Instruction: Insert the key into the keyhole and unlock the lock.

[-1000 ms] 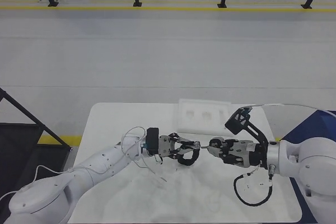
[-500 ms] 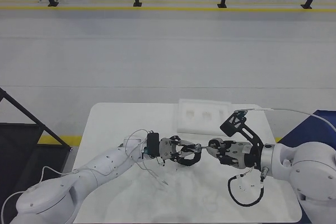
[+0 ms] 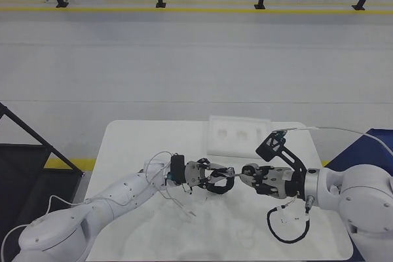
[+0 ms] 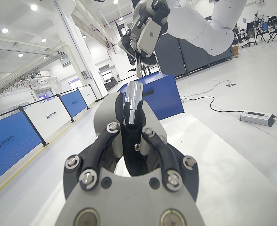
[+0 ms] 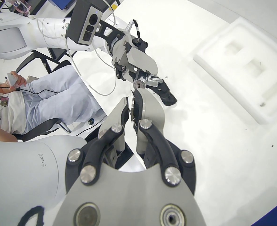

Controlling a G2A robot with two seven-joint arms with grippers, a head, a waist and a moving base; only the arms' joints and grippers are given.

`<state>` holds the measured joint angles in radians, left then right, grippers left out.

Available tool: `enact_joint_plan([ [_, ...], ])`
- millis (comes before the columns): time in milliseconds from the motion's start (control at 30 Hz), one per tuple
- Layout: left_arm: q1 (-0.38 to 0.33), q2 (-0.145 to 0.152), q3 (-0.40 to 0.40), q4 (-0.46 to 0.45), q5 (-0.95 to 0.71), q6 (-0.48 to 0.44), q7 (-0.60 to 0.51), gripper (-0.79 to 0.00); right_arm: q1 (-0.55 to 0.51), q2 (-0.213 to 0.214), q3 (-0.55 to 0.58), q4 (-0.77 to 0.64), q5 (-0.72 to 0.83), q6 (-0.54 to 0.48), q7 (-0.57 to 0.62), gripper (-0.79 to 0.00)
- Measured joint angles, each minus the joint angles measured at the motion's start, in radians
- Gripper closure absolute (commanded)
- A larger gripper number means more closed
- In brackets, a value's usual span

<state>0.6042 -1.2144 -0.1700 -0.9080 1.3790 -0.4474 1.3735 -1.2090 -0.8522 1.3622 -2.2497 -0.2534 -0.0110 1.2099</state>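
Chrome-faced lock (image 4: pixel 131 99) is clamped in the left gripper (image 4: pixel 129 106) above the white table (image 3: pixel 131 150). The key (image 4: pixel 138 68) is pinched in the right gripper (image 5: pixel 131 105), just short of the lock's keyhole (image 5: pixel 137 85). A foam tray (image 3: pixel 239 135) is placed near the lock.

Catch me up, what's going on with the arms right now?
The left gripper is shut on the lock, held over the table. The right gripper is shut on the key, its tip just short of the keyhole. The key is not yet in.
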Motion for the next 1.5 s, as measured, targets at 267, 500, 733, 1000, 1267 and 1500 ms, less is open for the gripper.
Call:
enact_joint_plan([
  [267,0.000,0.001,0.000,-0.005,0.000,0.000,0.000,0.000,0.002,0.000,-0.005,0.008,0.009,-0.005,-0.004,0.000],
  [500,0.000,0.001,0.000,-0.005,0.000,0.000,0.000,0.000,0.002,0.000,-0.005,0.008,0.009,-0.005,-0.004,0.000],
  [733,0.000,0.001,0.000,-0.005,0.000,0.000,0.000,0.000,0.002,0.000,-0.005,0.008,0.009,-0.005,-0.004,0.000],
  [1000,0.000,0.001,0.000,-0.005,0.000,0.000,0.000,0.000,0.002,0.000,-0.005,0.008,0.009,-0.005,-0.004,0.000],
  [1267,0.000,0.001,0.000,-0.005,0.000,0.000,0.000,0.000,0.002,0.000,-0.005,0.008,0.009,-0.005,-0.004,0.000],
  [1500,0.000,0.001,0.000,-0.005,0.000,0.000,0.000,0.000,0.002,0.000,-0.005,0.008,0.009,-0.005,-0.004,0.000],
])
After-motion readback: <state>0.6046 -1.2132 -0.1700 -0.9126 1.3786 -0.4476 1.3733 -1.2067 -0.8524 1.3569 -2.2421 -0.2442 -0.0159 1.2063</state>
